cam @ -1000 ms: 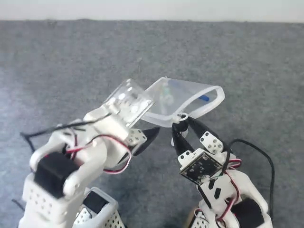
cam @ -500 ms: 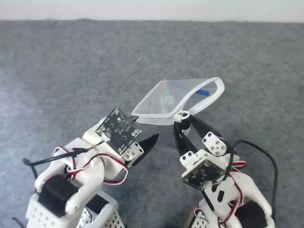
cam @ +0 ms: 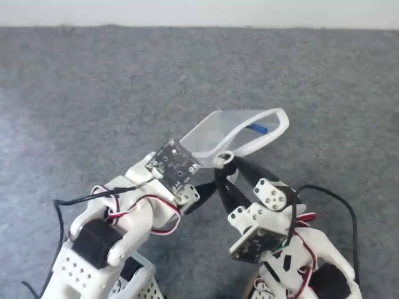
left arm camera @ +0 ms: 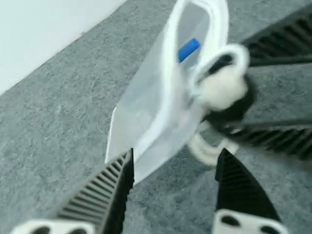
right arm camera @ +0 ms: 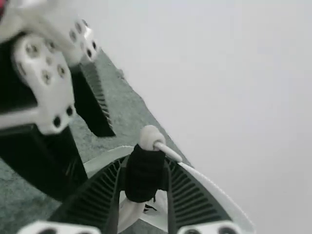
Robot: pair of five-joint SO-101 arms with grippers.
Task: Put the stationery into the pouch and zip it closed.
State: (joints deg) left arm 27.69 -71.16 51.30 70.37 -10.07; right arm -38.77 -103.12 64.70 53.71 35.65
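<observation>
Overhead, the right gripper (cam: 223, 163) is pinching the zipper pull (cam: 222, 157) at the near corner of the translucent pouch (cam: 209, 134), whose mouth is gaping wide beyond its fingertips. A blue stationery piece (cam: 257, 129) is lying inside, at the end farthest from that gripper, and the left gripper (cam: 204, 189) is hovering just beside the right one, short of the pouch. From the left wrist, the left gripper's fingers (left arm camera: 114, 195) are standing well apart with nothing between them, a corner of the pouch is hanging just off one fingertip, and the white-beaded pull is sitting just ahead of the other. From the right wrist, the jaws are pressing tight on the pull's dark tab, with its bead poking past the fingertips. Zipping appears to be the step in hand. The next move is probably calling for the left gripper to close on the pouch as an anchor while the pull is drawn along the rim. Around them, the grey table (cam: 93, 93) is lying bare and a black cable (cam: 336, 199) is trailing behind the right arm. The crowded grippers and the limp plastic are the likely obstacles.
</observation>
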